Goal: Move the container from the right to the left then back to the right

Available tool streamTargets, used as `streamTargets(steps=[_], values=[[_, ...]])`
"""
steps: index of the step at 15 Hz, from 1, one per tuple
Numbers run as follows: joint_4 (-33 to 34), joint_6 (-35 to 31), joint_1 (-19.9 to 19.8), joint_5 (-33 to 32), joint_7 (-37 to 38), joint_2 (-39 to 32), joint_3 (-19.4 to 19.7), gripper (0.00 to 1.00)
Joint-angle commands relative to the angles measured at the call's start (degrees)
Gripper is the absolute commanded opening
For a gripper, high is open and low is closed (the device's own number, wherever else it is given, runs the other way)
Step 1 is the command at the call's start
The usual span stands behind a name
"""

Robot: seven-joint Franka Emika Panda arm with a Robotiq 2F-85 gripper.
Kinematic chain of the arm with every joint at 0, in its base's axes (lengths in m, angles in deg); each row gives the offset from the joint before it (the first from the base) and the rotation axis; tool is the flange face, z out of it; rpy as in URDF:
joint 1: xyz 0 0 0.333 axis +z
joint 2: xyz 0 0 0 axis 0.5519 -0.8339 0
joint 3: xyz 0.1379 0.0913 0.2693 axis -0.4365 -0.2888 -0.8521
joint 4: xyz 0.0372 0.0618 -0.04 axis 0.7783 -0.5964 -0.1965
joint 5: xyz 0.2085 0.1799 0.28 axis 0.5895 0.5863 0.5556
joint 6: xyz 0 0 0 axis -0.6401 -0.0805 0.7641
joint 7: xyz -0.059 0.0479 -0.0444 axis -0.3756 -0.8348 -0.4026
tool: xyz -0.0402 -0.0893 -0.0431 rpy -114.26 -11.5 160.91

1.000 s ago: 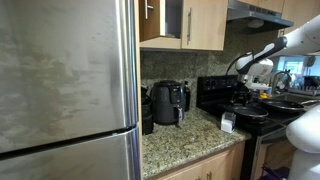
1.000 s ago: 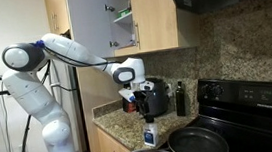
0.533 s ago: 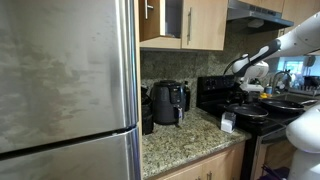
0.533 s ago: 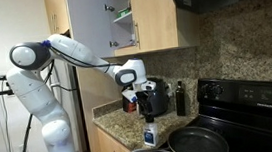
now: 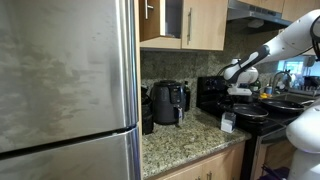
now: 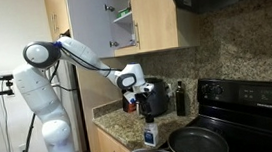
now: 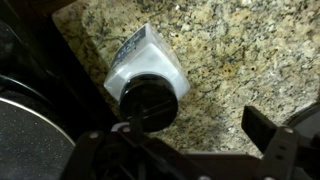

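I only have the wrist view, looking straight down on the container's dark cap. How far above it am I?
Observer: In both exterior views the gripper hangs just above the container, with little gap between them.
Operator: Anything tall nearby?
Observer: A black air fryer stands farther back on the counter, apart from the container.
Operator: And overhead?
Observer: An upper cabinet door stands open above the counter.
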Motion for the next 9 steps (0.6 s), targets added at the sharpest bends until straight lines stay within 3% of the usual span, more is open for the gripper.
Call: streamTargets(steps=[1,4,5,8,9], values=[[0.1,-1.3,-3.3,-8.9,14.2,-1.6,-4.7,1.0],[1.1,3.6,-3.5,-13.3,23.1,-1.8,-6.5,1.0],[-1.1,5.0,-5.6,-12.1,15.0,2.6,-1.4,1.0],[0.9,6.5,-8.8,-11.1,11.4,3.1,2.9,1.0],[0.3,5.0,-7.2,-11.5,14.8,1.7,0.0,1.0]])
